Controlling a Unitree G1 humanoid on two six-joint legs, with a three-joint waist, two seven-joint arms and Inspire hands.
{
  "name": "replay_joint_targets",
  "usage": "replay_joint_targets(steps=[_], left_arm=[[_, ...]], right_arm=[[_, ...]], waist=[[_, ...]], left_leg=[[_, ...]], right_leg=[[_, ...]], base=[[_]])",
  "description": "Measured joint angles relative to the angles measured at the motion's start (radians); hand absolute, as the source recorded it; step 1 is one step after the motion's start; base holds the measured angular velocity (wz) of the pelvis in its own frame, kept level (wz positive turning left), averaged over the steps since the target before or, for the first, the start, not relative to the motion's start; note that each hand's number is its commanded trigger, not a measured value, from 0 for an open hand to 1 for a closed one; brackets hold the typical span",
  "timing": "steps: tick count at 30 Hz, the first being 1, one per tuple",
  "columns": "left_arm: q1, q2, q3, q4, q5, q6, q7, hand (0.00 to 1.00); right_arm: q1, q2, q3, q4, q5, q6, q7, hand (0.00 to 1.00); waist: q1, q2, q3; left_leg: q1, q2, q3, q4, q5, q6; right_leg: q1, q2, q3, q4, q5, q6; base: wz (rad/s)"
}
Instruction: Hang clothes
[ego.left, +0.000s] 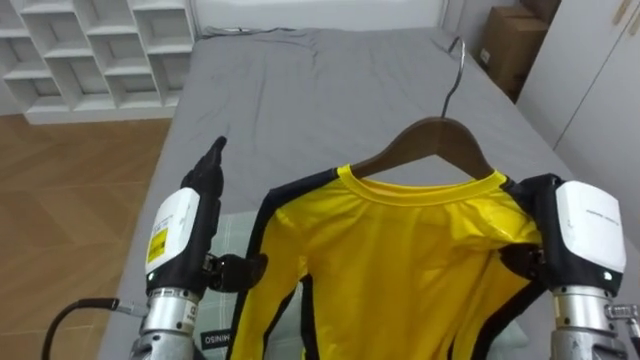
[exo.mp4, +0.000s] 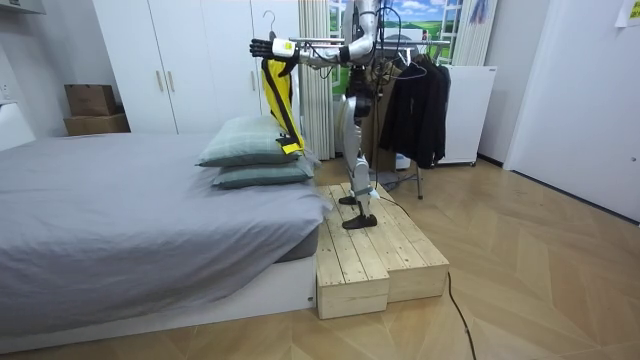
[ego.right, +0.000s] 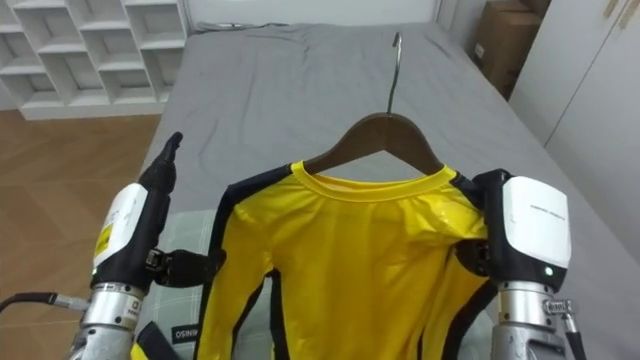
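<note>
We see the yellow shirt (ego.left: 400, 250) spread between our two hands, held up in the air above the grey bed (ego.left: 300, 90). It has dark trim at the shoulders and down the sides, and it sits on a wooden hanger (ego.left: 440, 140) whose neck rises just above the collar. The metal hook (ego.left: 455, 75) stands up and away from both hands.

The left hand (ego.left: 185, 225) is just beside the shirt's left sleeve. Its fingers (ego.left: 212, 160) are straight and point forward over the bed, closing on nothing, while the thumb reaches sideways toward the sleeve's dark edge and seems to touch it.

The right hand (ego.left: 585, 235) is at the shirt's other shoulder, close against the end of the hanger. Its fingers go in behind the yellow cloth, and they grip the end of the hanger through it.

Beneath the left hand a pale checked pillow (ego.left: 228, 235) shows. Well beyond the left hand, past the bed's edge, stands a white shelf unit (ego.left: 90, 50). Far past the right hand a cardboard box (ego.left: 515, 45) sits beside the bed.

In the room view we stand upright on a wooden platform (exo.mp4: 370, 255) at the pillow end of the bed, both arms stretched out level over the stacked pillows, the shirt hanging down from them. A rack of dark clothes (exo.mp4: 420, 95) is close behind us.
</note>
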Motion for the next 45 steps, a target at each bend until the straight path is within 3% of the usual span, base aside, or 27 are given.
replay_joint_targets(steps=[6,9,10,14,18,20,23,26,30,33,34,36,37,38,39,40,41,42,44,45], left_arm=[[0.005,0.008,0.002,-0.001,-0.009,-0.001,-0.014,0.00],[0.039,0.001,0.015,-0.016,-0.008,-0.003,-0.029,0.00],[0.052,-0.006,0.038,-0.027,-0.009,-0.003,-0.042,0.00],[0.096,-0.011,0.112,-0.048,-0.032,-0.003,-0.066,0.00],[0.098,-0.009,0.118,-0.049,-0.067,-0.003,-0.080,0.00],[0.100,-0.012,0.122,-0.049,-0.073,-0.002,-0.086,0.00],[0.102,-0.027,0.135,-0.050,-0.096,0.002,-0.089,0.00],[0.103,-0.040,0.137,-0.049,-0.094,0.008,-0.092,0.00],[0.111,-0.046,0.127,-0.048,-0.088,0.010,-0.099,0.00],[0.129,-0.046,0.126,-0.038,-0.088,0.011,-0.104,0.00],[0.131,-0.045,0.127,-0.026,-0.088,0.013,-0.107,0.00],[0.133,-0.044,0.125,-0.004,-0.089,0.015,-0.110,0.00],[0.136,-0.045,0.119,0.009,-0.089,0.015,-0.112,0.00],[0.136,-0.048,0.112,0.020,-0.088,0.015,-0.121,0.00],[0.137,-0.049,0.111,0.023,-0.089,0.015,-0.124,0.00],[0.138,-0.063,0.110,0.030,-0.091,0.015,-0.127,0.00],[0.138,-0.080,0.102,0.031,-0.088,0.014,-0.127,0.00],[0.138,-0.087,0.096,0.031,-0.088,0.012,-0.127,0.00],[0.139,-0.109,0.082,0.031,-0.092,-0.002,-0.127,0.00],[0.139,-0.116,0.082,0.032,-0.095,-0.006,-0.126,0.00]], right_arm=[[0.040,0.000,-0.010,0.000,0.000,-0.021,-0.011,1.00],[0.044,-0.001,-0.050,0.010,-0.005,-0.020,-0.009,1.00],[0.044,-0.001,-0.065,0.007,-0.015,-0.019,-0.009,1.00],[0.043,0.000,-0.074,-0.010,-0.065,-0.019,0.006,1.00],[0.044,0.003,-0.067,-0.011,-0.076,-0.019,0.009,1.00],[0.044,0.014,-0.068,-0.011,-0.098,-0.019,0.009,1.00],[0.058,0.013,-0.069,-0.047,-0.134,-0.019,0.009,1.00],[0.079,0.014,-0.071,-0.082,-0.169,-0.023,0.009,1.00],[0.128,0.014,-0.071,-0.115,-0.163,-0.034,0.008,1.00],[0.148,0.017,-0.071,-0.130,-0.164,-0.046,0.011,1.00],[0.152,0.017,-0.071,-0.147,-0.164,-0.052,0.012,1.00],[0.150,0.016,-0.072,-0.170,-0.163,-0.067,0.012,1.00],[0.149,0.013,-0.072,-0.184,-0.163,-0.075,0.012,1.00],[0.148,0.008,-0.072,-0.195,-0.163,-0.077,0.012,1.00],[0.148,0.008,-0.071,-0.197,-0.164,-0.078,0.012,1.00],[0.148,0.006,-0.072,-0.197,-0.164,-0.076,0.012,1.00],[0.148,0.002,-0.073,-0.197,-0.166,-0.074,0.012,1.00],[0.148,0.001,-0.073,-0.197,-0.165,-0.074,0.012,1.00],[0.148,0.000,-0.071,-0.197,-0.169,-0.075,0.012,1.00],[0.148,-0.001,-0.071,-0.197,-0.169,-0.075,0.012,1.00]], waist=[[0.005,0.003,0.0001],[0.017,0.010,0.0010],[0.037,0.011,0.0004],[0.055,0.010,0.0003],[0.060,0.003,0.0025],[0.065,0.002,0.0032],[0.062,0.002,0.0024],[0.021,0.001,0.0018],[0.002,-0.003,0.0023],[-0.007,-0.019,0.0061],[-0.005,-0.029,0.0076],[-0.006,-0.040,0.0079],[-0.005,-0.041,0.0078],[-0.006,-0.031,0.0096],[-0.006,-0.030,0.0109],[-0.005,-0.030,0.0118],[-0.008,-0.031,0.0128],[-0.007,-0.031,0.0128],[0.021,-0.031,0.0131],[0.027,-0.030,0.0123]], left_leg=[[0.005,0.000,0.026,-0.002,0.000,0.001],[0.031,0.005,0.069,-0.010,0.000,0.002],[0.040,0.010,0.107,-0.017,-0.002,0.004],[0.056,0.028,0.227,-0.025,-0.012,0.008],[0.081,0.049,0.323,-0.026,-0.024,0.004],[0.098,0.070,0.398,-0.018,-0.044,-0.005],[0.118,0.083,0.472,-0.014,-0.059,-0.017],[0.126,0.086,0.504,-0.009,-0.063,-0.023],[0.154,0.104,0.560,0.001,-0.077,-0.044],[0.169,0.133,0.617,0.063,-0.091,-0.063],[0.163,0.154,0.640,0.122,-0.098,-0.070],[0.149,0.183,0.635,0.240,-0.103,-0.071],[0.132,0.215,0.603,0.338,-0.103,-0.071],[0.110,0.243,0.539,0.428,-0.098,-0.063],[0.095,0.249,0.505,0.470,-0.091,-0.053],[0.066,0.239,0.414,0.508,-0.094,-0.030],[0.032,0.198,0.332,0.491,-0.115,-0.017],[0.013,0.179,0.295,0.480,-0.120,-0.010],[-0.051,0.095,0.164,0.369,-0.121,-0.010],[-0.059,0.078,0.136,0.332,-0.119,-0.011]], right_leg=[[-0.013,-0.002,0.017,0.004,0.000,0.000],[-0.029,-0.002,0.035,0.027,0.000,0.000],[-0.051,0.000,0.041,0.045,0.000,0.000],[-0.123,-0.018,-0.068,0.107,0.017,-0.024],[-0.153,-0.021,-0.119,0.123,0.039,-0.045],[-0.157,-0.020,-0.196,0.116,0.057,-0.068],[-0.171,-0.016,-0.249,0.118,0.067,-0.083],[-0.189,-0.005,-0.249,0.121,0.072,-0.093],[-0.188,0.017,-0.245,0.122,0.069,-0.105],[-0.193,0.035,-0.218,0.141,0.055,-0.124],[-0.202,0.037,-0.221,0.154,0.044,-0.136],[-0.211,0.046,-0.192,0.174,0.016,-0.151],[-0.211,0.060,-0.157,0.194,-0.007,-0.155],[-0.200,0.082,-0.109,0.204,-0.018,-0.165],[-0.197,0.093,-0.084,0.211,-0.023,-0.169],[-0.189,0.109,-0.037,0.218,-0.034,-0.171],[-0.187,0.117,0.009,0.219,-0.039,-0.172],[-0.186,0.122,0.036,0.218,-0.043,-0.170],[-0.187,0.144,0.153,0.214,-0.034,-0.159],[-0.188,0.149,0.175,0.212,-0.030,-0.156]], base=[[-0.14],[-0.41],[-0.89],[-0.87],[-0.80],[-0.89],[-0.79],[-0.42],[-0.45],[-0.62],[-0.76],[-0.82],[-0.92],[-0.96],[-0.97],[-1.03],[-1.10],[-1.30],[-1.60],[-1.80]])
